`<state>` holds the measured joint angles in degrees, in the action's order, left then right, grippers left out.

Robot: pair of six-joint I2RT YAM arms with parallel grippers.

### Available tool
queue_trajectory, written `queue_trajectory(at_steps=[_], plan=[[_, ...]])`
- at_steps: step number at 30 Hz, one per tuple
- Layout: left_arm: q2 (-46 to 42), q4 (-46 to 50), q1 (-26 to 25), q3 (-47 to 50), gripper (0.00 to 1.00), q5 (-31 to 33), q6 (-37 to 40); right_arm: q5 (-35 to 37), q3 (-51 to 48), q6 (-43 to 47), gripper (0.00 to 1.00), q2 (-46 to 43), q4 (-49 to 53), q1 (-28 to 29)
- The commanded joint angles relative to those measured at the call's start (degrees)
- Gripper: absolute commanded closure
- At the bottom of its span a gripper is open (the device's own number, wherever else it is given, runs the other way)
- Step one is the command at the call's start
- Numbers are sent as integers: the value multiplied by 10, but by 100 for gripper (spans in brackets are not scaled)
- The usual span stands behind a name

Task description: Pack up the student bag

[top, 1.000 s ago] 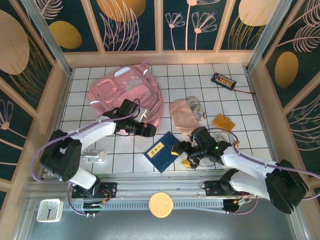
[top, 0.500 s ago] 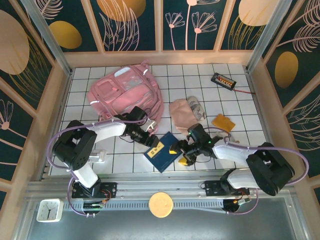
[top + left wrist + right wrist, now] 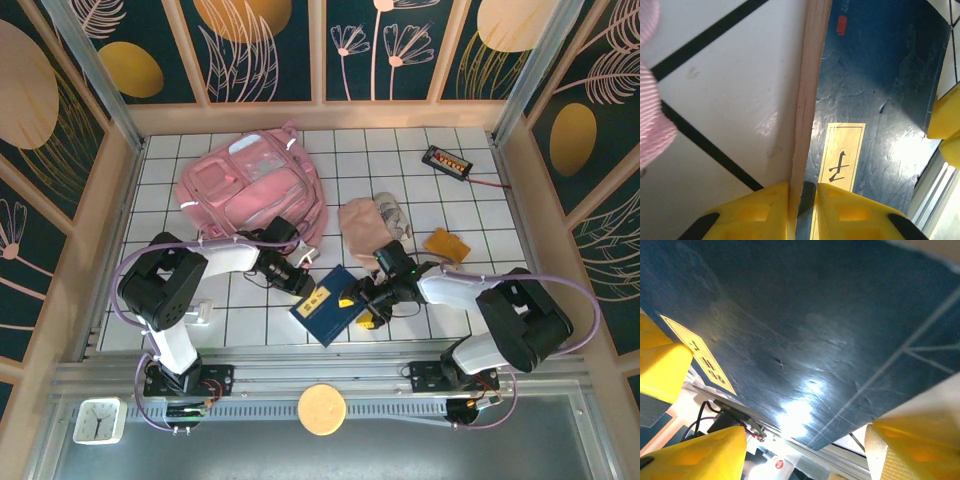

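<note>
A white tiled desk (image 3: 155, 180) is seen from above, walled by wood-framed panels; the student bag (image 3: 245, 185), pink and soft, is laid flat at the far left of the desk, well apart from the arm bases; whether its mouth is open cannot be told. A blue book (image 3: 322, 308) with a yellow label is laid near the front edge, just beside the bag's lower corner, and both arms are bent in over it. The left tool (image 3: 300, 283) is set at the book's left edge; in its wrist view the left tool (image 3: 802, 187) is closed on the pale page edge of the book (image 3: 875, 90), one yellow finger outside the pages and one on the cover. The right tool (image 3: 362, 303) is placed at the book's right side; in its wrist view the right tool (image 3: 805, 432) is open, its fingers spread wide with the dark cover (image 3: 805, 330) between them. A beige pouch (image 3: 362, 228) is laid just beyond the book. Trouble is judged likely from the thin pinch: the book could be dropped if only a few pages are held, or the cover could be swung open; the two tools, being close together, could be knocked against each other.
</note>
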<state>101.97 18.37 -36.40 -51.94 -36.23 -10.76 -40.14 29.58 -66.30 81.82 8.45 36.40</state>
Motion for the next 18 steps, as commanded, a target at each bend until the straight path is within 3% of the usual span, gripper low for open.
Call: queue_trajectory(at_steps=[1, 2, 4, 5, 12, 18], plan=[[8, 1, -6, 3, 78, -28, 0, 65, 15, 61, 36, 36, -160, 1], [9, 1, -7, 3, 80, -30, -1, 64, 17, 62, 36, 38, -163, 1], [13, 0, -7, 2, 97, -43, -3, 65, 20, 64, 37, 38, -166, 0], [17, -1, -7, 2, 100, -47, -5, 66, 22, 65, 37, 38, -166, 1], [11, -20, -7, 6, 100, -93, -27, 76, 10, 67, 38, 16, -181, -4], [-4, -63, -7, 22, 100, -118, -67, 121, 2, 79, 50, -57, -211, -5]])
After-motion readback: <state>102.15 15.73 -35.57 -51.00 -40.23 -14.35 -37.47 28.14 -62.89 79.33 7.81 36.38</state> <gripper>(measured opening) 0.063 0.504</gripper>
